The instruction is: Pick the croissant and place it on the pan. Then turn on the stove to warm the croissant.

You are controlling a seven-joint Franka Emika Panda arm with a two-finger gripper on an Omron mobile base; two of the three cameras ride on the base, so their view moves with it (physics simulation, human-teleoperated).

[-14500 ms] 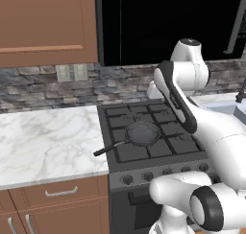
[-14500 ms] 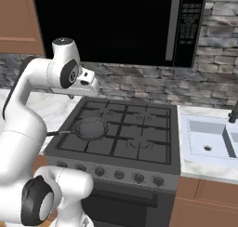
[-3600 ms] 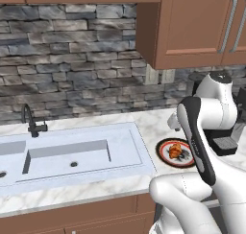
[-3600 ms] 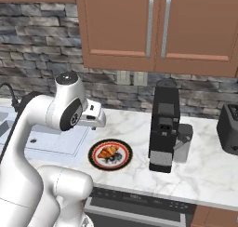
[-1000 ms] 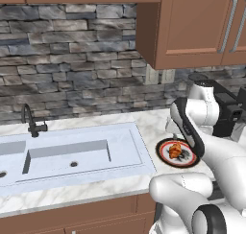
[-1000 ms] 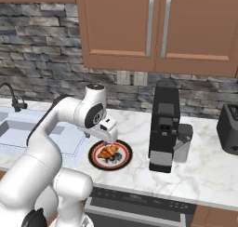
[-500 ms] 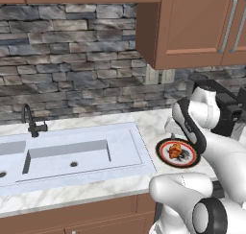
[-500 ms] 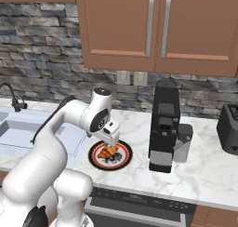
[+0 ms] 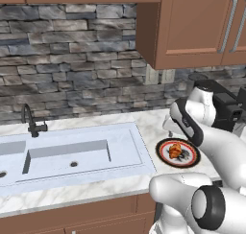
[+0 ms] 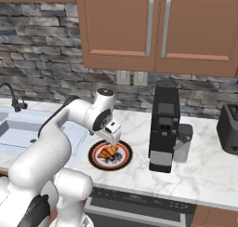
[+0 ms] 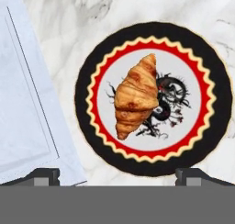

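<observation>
One croissant (image 9: 175,150) on plate (image 9: 166,157), lower right of left base view, sink (image 9: 72,154) at left, right base view: gripper (image 10: 113,138) over croissant at ctr-left, coffee machine (image 10: 163,126) right of it, hand view: fingertips (image 11: 43,176) spread wide at bottom, croissant ctr frame, nothing pinched

The croissant (image 11: 136,96) lay on the plate (image 11: 215,71), a little toward 9 o'clock of its middle in the hand view. The plate sat on the tabletop (image 10: 204,172), the sink (image 9: 72,154) just beside it at 9 o'clock, the coffee machine (image 10: 163,126) near at 3 o'clock. The hand (image 10: 113,136) hung above the croissant.
</observation>
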